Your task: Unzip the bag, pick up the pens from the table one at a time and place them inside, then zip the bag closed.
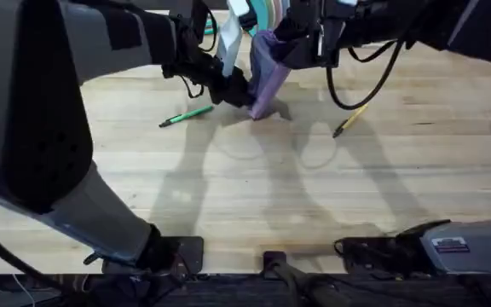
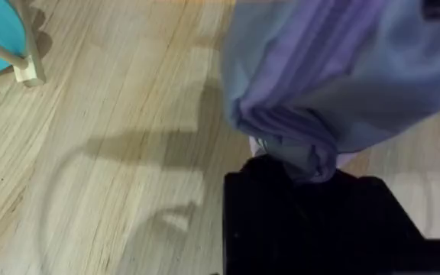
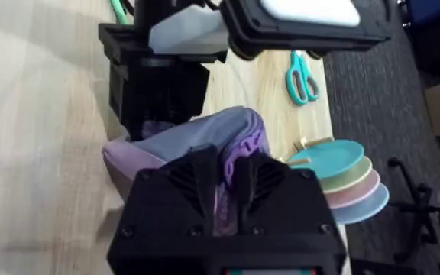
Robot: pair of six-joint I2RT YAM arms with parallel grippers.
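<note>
Left gripper (image 1: 233, 88): fingers clamped on the bag's lower end
Right gripper (image 1: 281, 44): fingers pinched on the bag's upper edge
Bag (image 1: 265, 75): lavender, held between both grippers, far centre, low corner touching the table (image 1: 254, 196)
Green pen (image 1: 187, 115): flat on the table, left of the bag
Tan pen (image 1: 349, 120): flat on the table, right of the bag
Scissors (image 3: 302, 75): teal handles, far off beside stacked plates (image 3: 342, 183)
</note>
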